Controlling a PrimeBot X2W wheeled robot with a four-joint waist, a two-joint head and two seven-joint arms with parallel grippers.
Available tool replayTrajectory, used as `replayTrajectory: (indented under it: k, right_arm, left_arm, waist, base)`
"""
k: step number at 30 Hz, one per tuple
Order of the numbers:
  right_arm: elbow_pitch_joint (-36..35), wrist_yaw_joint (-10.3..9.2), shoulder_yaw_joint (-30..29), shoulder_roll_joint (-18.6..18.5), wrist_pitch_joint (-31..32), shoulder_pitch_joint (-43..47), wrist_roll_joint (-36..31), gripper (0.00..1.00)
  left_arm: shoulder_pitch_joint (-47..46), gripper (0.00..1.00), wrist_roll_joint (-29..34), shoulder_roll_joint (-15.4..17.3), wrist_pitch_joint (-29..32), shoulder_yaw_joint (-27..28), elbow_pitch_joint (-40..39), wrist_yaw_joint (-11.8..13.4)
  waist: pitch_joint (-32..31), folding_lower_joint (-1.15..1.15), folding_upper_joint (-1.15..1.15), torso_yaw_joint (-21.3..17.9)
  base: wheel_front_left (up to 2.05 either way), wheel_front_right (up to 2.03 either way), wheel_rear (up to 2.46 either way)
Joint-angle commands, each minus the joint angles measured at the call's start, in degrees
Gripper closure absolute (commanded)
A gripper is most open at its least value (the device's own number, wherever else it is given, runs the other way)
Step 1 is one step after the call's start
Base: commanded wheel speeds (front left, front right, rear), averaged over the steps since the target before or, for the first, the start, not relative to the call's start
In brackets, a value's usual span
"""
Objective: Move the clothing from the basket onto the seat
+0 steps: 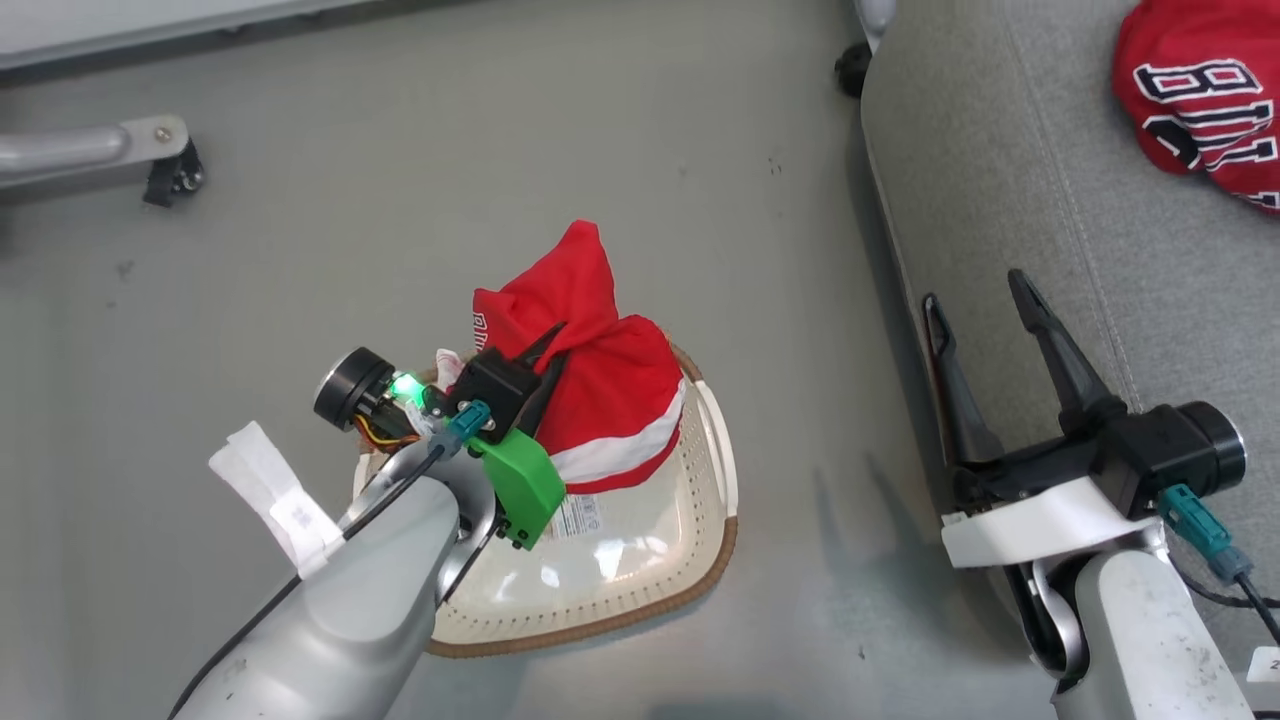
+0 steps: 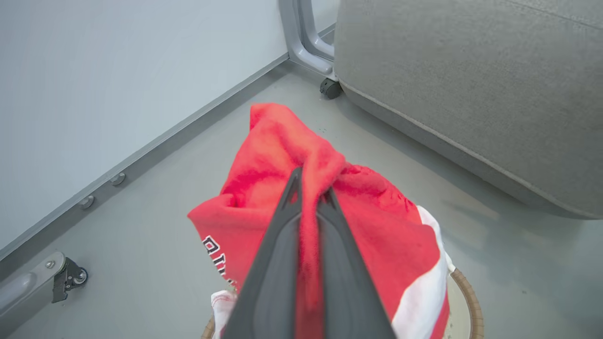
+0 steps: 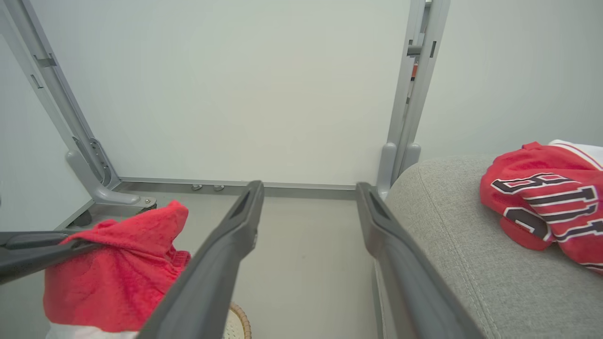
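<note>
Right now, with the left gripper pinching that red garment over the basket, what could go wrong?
The left gripper holds only a thin fold of the red garment, so it may slip out. Its lower part hangs into the basket and could drag it along. The open right gripper hangs by the seat edge, possibly in the carrying path.

A red striped garment point(image 1: 610, 390) with a broad white band was bunched into a peak over the basket point(image 1: 700, 585), pinched between the closed fingers of the left gripper point(image 2: 313, 188). The basket was cream, perforated and brown-rimmed, with a paper label on its bottom. A red lettered garment point(image 1: 1200, 110) with dark letters lay crumpled on the light-grey seat point(image 1: 1000, 200) nearby.
</note>
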Motion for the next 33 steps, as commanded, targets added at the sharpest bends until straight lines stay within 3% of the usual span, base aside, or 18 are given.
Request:
replayTrajectory:
  k: [1, 18, 33]
  right_arm:
    - [0.34, -0.06, 0.06, -0.20, -0.17, 1.50, 0.33, 0.00]
    - [1.92, -0.06, 1.45, -0.20, -0.17, 7.98, 2.73, 0.00]
    - [1.13, -0.06, 2.94, -0.20, -0.16, 10.07, 4.72, 0.00]
  left_arm:
    - [1.56, 1.00, 0.23, 0.51, -0.19, 0.95, -1.69, 0.65]
    - [7.31, 1.00, 1.57, 0.36, -0.12, 10.90, -20.05, 2.18]
    - [4.54, 1.00, 2.45, 0.04, 0.81, 11.21, -29.75, 2.81]
  waist:
    - [-5.75, 0.00, 0.44, 2.58]
    - [-15.65, 0.00, 0.44, 4.19]
    - [-17.46, 0.00, 0.44, 5.08]
  base:
    - [0.00, 0.00, 0.00]
    - [0.00, 0.00, 0.00]
    - [0.00, 0.00, 0.00]
